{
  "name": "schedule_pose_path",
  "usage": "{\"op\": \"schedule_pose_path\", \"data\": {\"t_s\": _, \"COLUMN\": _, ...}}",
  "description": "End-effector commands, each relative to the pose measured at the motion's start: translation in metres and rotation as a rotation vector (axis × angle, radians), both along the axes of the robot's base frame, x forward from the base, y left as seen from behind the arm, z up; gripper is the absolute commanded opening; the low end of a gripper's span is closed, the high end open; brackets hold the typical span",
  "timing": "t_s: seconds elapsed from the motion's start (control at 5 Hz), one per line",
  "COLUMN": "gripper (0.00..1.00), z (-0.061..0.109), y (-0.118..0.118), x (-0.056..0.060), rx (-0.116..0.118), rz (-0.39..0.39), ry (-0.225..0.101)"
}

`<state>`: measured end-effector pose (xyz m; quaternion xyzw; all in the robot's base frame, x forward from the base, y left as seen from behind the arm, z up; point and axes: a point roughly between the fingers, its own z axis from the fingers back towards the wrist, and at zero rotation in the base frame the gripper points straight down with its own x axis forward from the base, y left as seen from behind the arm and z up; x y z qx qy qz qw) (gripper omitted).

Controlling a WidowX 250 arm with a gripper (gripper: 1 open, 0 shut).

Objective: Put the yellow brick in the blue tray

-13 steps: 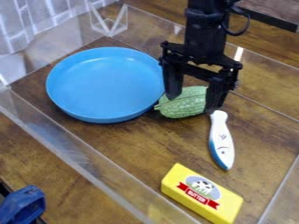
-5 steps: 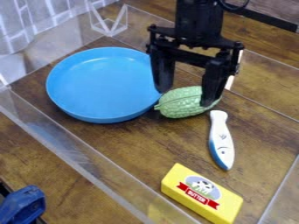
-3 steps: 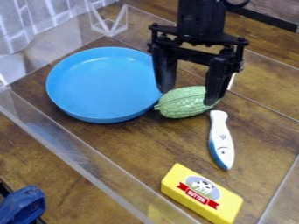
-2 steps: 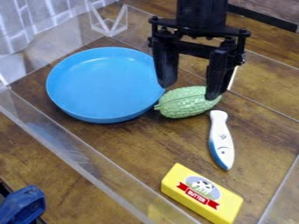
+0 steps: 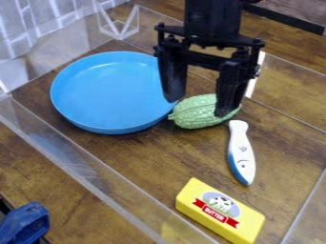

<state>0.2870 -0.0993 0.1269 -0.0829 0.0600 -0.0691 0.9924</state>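
Note:
The yellow brick [image 5: 219,209] with its red label and white cartoon face lies flat near the front right of the wooden table. The round blue tray [image 5: 90,105] sits at the left, with nothing in it. My black gripper [image 5: 200,95] hangs open, pointing down, its two fingers spread wide above a green bumpy gourd [image 5: 200,111] beside the tray's right rim. Nothing is between the fingers. The brick lies well in front of the gripper, apart from it.
A white and blue tool [image 5: 241,152] lies right of the gourd, between gripper and brick. A clear plastic wall [image 5: 76,162] runs along the table's front left. A blue object [image 5: 22,223] sits at the bottom left corner.
The open gripper has shifted slightly left and up over the gourd. The brick, tray and gourd have stayed where they were.

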Motion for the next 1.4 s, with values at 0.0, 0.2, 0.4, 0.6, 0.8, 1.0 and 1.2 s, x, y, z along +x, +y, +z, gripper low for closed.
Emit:
{"op": "schedule_pose_path", "data": {"t_s": 0.0, "gripper": 1.00, "z": 0.016, "y": -0.004, "x": -0.007, "rx": -0.022, "rz": -0.030, "ry": -0.069}}
{"op": "schedule_pose_path", "data": {"t_s": 0.2, "gripper": 1.00, "z": 0.001, "y": -0.012, "x": -0.017, "rx": -0.026, "rz": -0.097, "ry": -0.069}}
{"op": "schedule_pose_path", "data": {"t_s": 0.4, "gripper": 1.00, "z": -0.022, "y": -0.021, "x": -0.027, "rx": -0.024, "rz": -0.171, "ry": -0.076}}
{"op": "schedule_pose_path", "data": {"t_s": 0.6, "gripper": 1.00, "z": -0.038, "y": -0.020, "x": -0.029, "rx": -0.021, "rz": -0.275, "ry": -0.080}}
{"op": "schedule_pose_path", "data": {"t_s": 0.8, "gripper": 1.00, "z": -0.044, "y": -0.015, "x": -0.027, "rx": -0.017, "rz": -0.337, "ry": -0.082}}
{"op": "schedule_pose_path", "data": {"t_s": 1.0, "gripper": 1.00, "z": -0.052, "y": -0.021, "x": -0.031, "rx": -0.016, "rz": -0.370, "ry": -0.080}}
{"op": "schedule_pose_path", "data": {"t_s": 1.2, "gripper": 1.00, "z": -0.065, "y": -0.030, "x": -0.033, "rx": -0.013, "rz": -0.414, "ry": -0.078}}
